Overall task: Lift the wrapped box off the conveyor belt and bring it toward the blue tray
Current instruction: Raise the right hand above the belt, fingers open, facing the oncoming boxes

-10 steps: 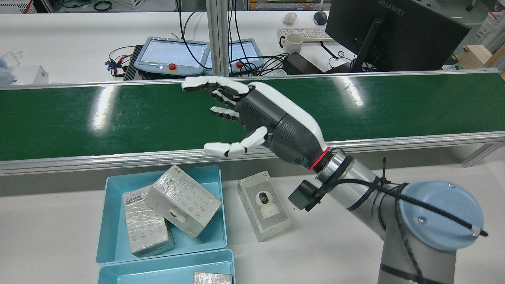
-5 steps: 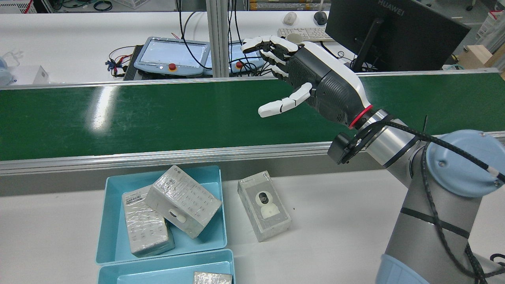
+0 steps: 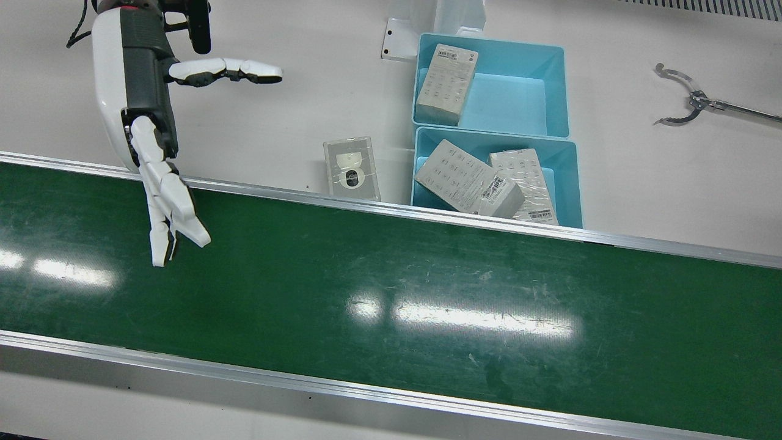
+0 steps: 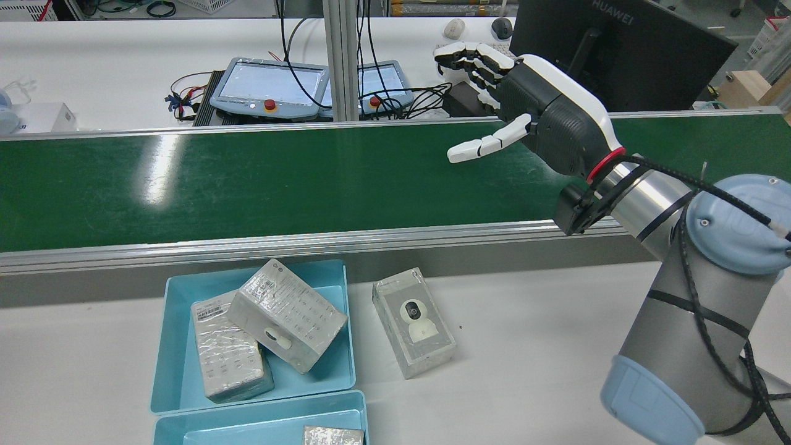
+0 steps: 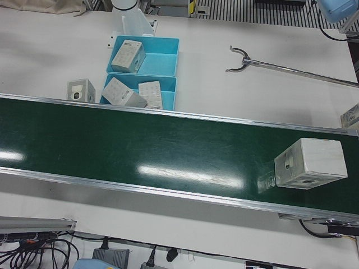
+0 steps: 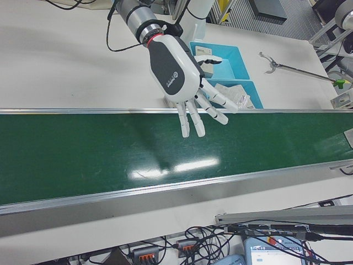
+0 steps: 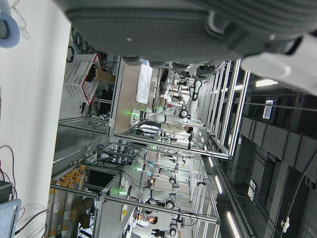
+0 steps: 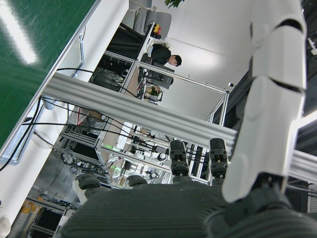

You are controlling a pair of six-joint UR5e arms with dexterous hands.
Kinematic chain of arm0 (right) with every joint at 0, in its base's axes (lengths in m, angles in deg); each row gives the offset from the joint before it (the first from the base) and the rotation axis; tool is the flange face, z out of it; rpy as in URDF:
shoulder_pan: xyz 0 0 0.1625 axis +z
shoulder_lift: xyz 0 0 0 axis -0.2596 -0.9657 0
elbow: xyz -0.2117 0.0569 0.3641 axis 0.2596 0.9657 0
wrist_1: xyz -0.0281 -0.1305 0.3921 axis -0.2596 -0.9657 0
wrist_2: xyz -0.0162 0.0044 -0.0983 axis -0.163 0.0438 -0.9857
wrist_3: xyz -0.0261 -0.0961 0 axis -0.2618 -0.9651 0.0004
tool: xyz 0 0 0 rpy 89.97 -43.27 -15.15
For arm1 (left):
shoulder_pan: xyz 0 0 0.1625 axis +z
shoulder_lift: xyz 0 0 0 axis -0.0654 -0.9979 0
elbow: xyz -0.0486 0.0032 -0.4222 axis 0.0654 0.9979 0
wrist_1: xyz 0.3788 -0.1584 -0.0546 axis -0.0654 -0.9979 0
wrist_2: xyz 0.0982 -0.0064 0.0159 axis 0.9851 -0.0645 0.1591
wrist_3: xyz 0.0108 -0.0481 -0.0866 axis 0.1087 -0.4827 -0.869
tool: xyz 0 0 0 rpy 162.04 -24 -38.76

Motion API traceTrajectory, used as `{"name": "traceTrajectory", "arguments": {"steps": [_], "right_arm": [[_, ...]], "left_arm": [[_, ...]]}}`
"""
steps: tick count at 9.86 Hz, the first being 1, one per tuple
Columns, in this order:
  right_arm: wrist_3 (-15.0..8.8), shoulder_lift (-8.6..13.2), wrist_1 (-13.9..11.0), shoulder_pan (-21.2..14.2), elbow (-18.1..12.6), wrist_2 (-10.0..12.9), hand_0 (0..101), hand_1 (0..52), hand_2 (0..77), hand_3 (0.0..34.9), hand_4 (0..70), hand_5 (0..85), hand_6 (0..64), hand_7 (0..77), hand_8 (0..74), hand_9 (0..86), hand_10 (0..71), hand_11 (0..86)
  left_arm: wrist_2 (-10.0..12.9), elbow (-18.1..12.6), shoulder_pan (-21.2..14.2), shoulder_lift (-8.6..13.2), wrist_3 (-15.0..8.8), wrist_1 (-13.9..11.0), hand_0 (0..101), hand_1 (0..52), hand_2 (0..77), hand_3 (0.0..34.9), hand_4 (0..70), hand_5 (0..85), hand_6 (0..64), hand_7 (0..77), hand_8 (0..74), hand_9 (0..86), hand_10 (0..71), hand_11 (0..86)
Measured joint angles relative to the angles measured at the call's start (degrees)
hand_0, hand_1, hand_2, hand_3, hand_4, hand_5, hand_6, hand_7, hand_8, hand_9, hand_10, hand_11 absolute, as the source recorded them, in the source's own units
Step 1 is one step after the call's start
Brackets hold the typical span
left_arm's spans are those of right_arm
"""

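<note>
A wrapped white box (image 5: 308, 162) lies on the green conveyor belt (image 5: 140, 145) near its right end in the left-front view; no hand is near it. My right hand (image 4: 531, 117) is open and empty, fingers spread, above the belt's near edge; it also shows in the front view (image 3: 143, 110) and the right-front view (image 6: 176, 72). Two blue trays (image 4: 337, 364) (image 3: 507, 98) hold wrapped boxes. Of my left hand only the grey palm (image 7: 173, 25), the fingertips and part of the white thumb show, in its own view.
A wrapped camera box (image 4: 414, 321) lies on the white table beside the trays. A metal reaching tool (image 3: 690, 101) lies on the table. Beyond the belt stand teach pendants (image 4: 269, 89), cables and a monitor (image 4: 618, 55).
My right hand has swung to the right and forward over the belt's near edge, lowering. It stays open and empty. The boxes have not moved.
</note>
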Motion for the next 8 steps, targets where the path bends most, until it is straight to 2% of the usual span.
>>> {"name": "traceTrajectory", "arguments": {"steps": [1,2,3,4,5,6,7,8], "right_arm": [[2.8,0.9,1.7,0.5,3.7,0.2,45,12.0,14.2,29.7,4.9,7.1,0.0,15.3,0.0,3.8,1.6,1.1],[6.2,1.8,3.7,0.7,7.6,0.4,45,12.0,13.6,29.6,7.6,15.8,0.0,15.3,0.0,3.8,1.6,1.1],[9.1,3.4,5.1,0.7,11.0,0.4,45,12.0,13.6,29.6,7.6,15.8,0.0,15.3,0.0,3.8,1.6,1.1],[10.8,5.2,6.0,0.5,13.6,0.3,44,8.2,11.4,29.3,11.5,20.2,0.0,19.6,0.0,5.4,1.6,2.2],[11.7,6.3,7.6,0.2,15.4,0.2,44,8.2,11.4,29.3,11.5,20.2,0.0,19.6,0.0,5.4,1.6,2.2],[12.1,6.6,10.3,0.0,16.7,0.1,44,8.2,11.4,29.3,11.5,20.2,0.0,19.6,0.0,5.4,1.6,2.2],[12.3,6.1,13.7,0.0,17.8,-0.1,39,8.2,9.3,29.8,2.2,16.4,0.0,16.9,0.0,4.9,1.6,2.7],[12.5,5.4,16.3,0.2,18.3,-0.5,39,8.2,9.3,29.8,2.2,16.4,0.0,16.9,0.0,4.9,1.6,2.7]], "left_arm": [[0.0,0.0,0.0,0.0,0.0,0.0,0,0.0,1.1,0.0,0.5,0.5,0.0,0.5,0.5,0.0,0.5,0.0],[0.0,0.0,0.0,0.0,0.0,0.0,0,0.0,1.1,0.0,0.5,0.5,0.5,0.5,0.5,0.0,0.5,0.0],[0.0,0.0,0.0,0.0,0.0,0.0,0,0.0,0.5,0.0,0.5,0.5,0.5,0.5,0.5,0.0,0.5,0.0],[0.0,0.0,0.0,0.0,0.0,0.0,0,0.0,0.5,0.0,0.5,0.5,0.5,0.5,0.5,0.5,0.0,0.0],[0.0,0.0,0.0,0.0,0.0,0.0,0,0.0,0.5,0.0,0.0,0.5,0.5,0.5,0.5,0.0,0.0,0.0],[0.0,0.0,0.0,0.0,0.0,0.0,0,0.0,1.1,0.0,0.5,0.5,0.5,0.5,0.0,0.5,0.0,0.0],[0.0,0.0,0.0,0.0,0.0,0.0,0,0.0,0.5,0.0,0.5,0.5,0.5,0.5,0.5,0.0,0.5,0.0],[0.0,0.0,0.0,0.0,0.0,0.0,0,0.0,1.1,0.0,0.5,0.5,0.5,0.5,0.5,0.0,0.5,0.0]]}}
